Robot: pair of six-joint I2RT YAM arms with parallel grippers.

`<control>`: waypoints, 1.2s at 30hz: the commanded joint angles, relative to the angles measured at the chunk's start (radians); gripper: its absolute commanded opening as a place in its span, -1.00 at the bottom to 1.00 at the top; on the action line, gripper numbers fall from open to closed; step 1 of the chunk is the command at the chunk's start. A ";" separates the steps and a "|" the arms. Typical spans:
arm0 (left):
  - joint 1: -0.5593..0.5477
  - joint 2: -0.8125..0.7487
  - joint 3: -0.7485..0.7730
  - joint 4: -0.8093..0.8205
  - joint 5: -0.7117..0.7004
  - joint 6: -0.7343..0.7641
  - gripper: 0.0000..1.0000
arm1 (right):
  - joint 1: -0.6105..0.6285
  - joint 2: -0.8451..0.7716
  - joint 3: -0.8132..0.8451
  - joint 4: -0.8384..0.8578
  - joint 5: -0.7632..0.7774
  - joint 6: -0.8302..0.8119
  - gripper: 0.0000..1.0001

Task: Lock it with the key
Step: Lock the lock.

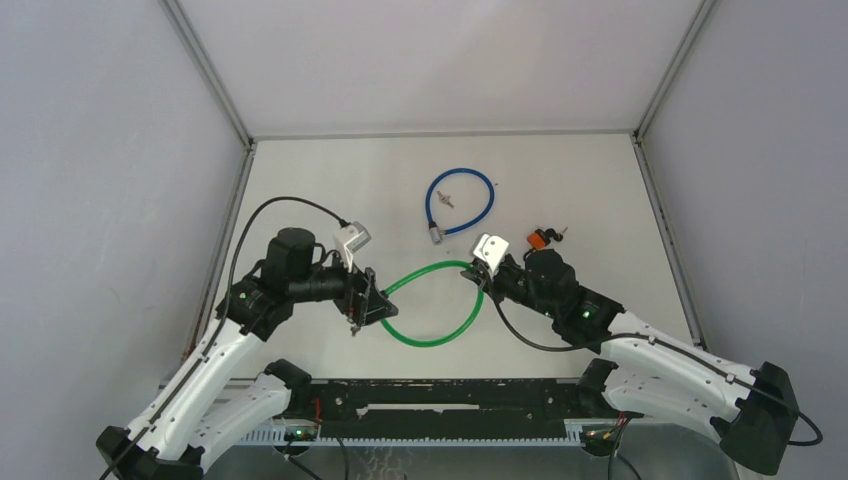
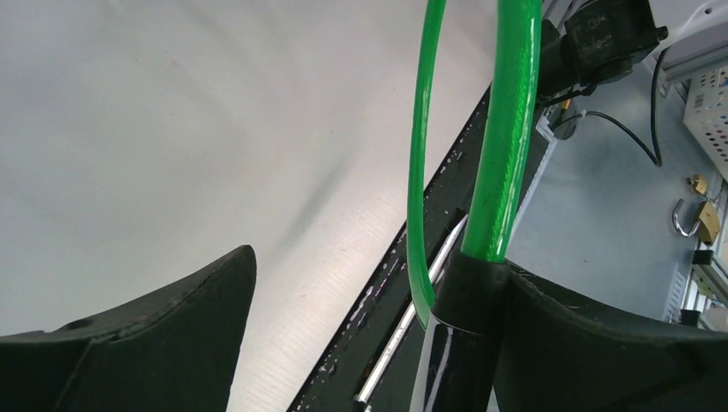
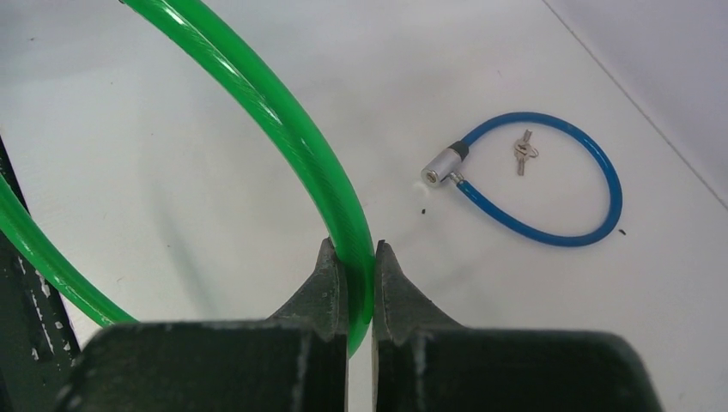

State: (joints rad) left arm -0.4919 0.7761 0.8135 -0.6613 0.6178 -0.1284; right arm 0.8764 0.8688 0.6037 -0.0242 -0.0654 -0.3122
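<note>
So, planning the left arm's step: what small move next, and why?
Probably close the left gripper on the black end of the green plastic-coated cable lock: it sits between the open fingers, while the right gripper pinches the cable.

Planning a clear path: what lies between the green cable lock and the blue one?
Bare table between green lock and blue lock, save tiny specks; right wrist view shows it.
</note>
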 commanded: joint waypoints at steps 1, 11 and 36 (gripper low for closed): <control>0.007 -0.005 0.067 0.016 0.035 0.009 0.82 | 0.000 -0.008 0.053 0.054 -0.041 0.012 -1.00; 0.008 0.013 0.098 -0.020 0.024 0.018 0.48 | 0.000 0.000 0.052 0.044 -0.039 0.012 -1.00; 0.006 0.032 0.092 -0.059 0.029 0.038 0.54 | -0.006 0.004 0.053 0.041 -0.047 0.013 -1.00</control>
State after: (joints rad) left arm -0.4908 0.8024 0.8627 -0.7334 0.6323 -0.1047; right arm 0.8749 0.8886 0.6037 -0.0654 -0.0917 -0.3126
